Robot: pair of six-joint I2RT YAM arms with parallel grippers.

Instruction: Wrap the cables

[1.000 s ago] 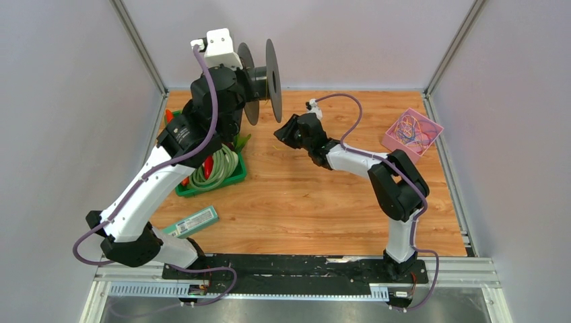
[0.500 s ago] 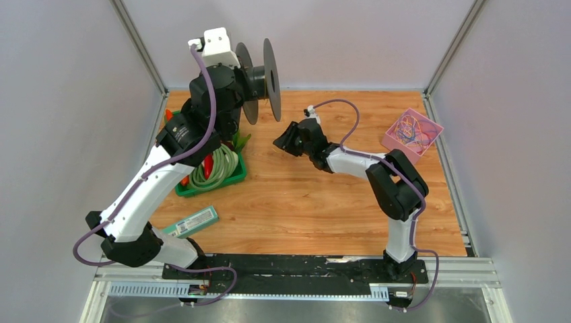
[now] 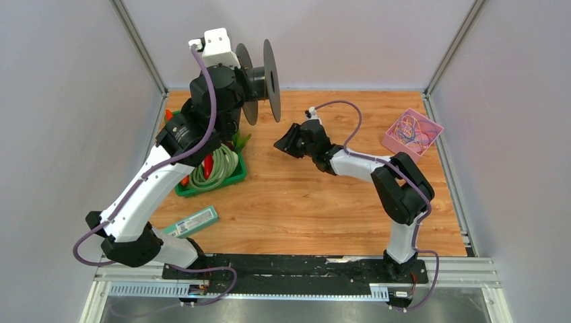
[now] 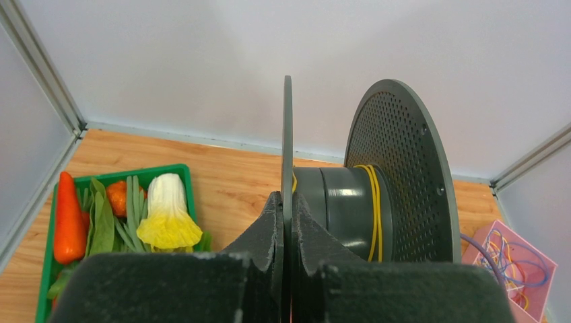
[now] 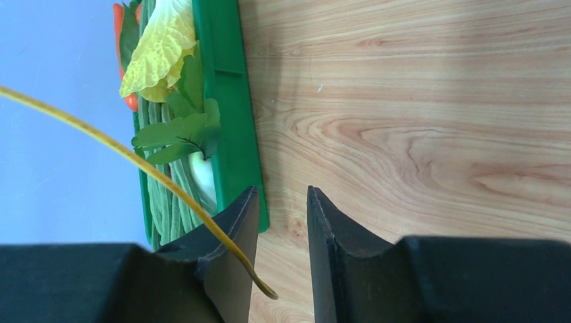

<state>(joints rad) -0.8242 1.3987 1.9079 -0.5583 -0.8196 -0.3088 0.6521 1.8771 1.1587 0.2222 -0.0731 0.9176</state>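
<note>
The left hand (image 4: pixel 286 205) is clenched on the spool (image 4: pixel 343 202), up high. The yellow cable (image 5: pixel 135 160) slants down from there, its loose end lying across one finger of the nearer, released right hand (image 5: pixel 283 202).

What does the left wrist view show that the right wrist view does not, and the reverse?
Only the left wrist view: the left tool shut on a flange of the dark reel, yellow cable turns on its hub, and the pink box of loose cables. Only the right wrist view: the right tool, fingers apart, with the yellow cable's free end lying across one finger. Both: the green tray of vegetables with the cabbage, and the wooden table.
</note>
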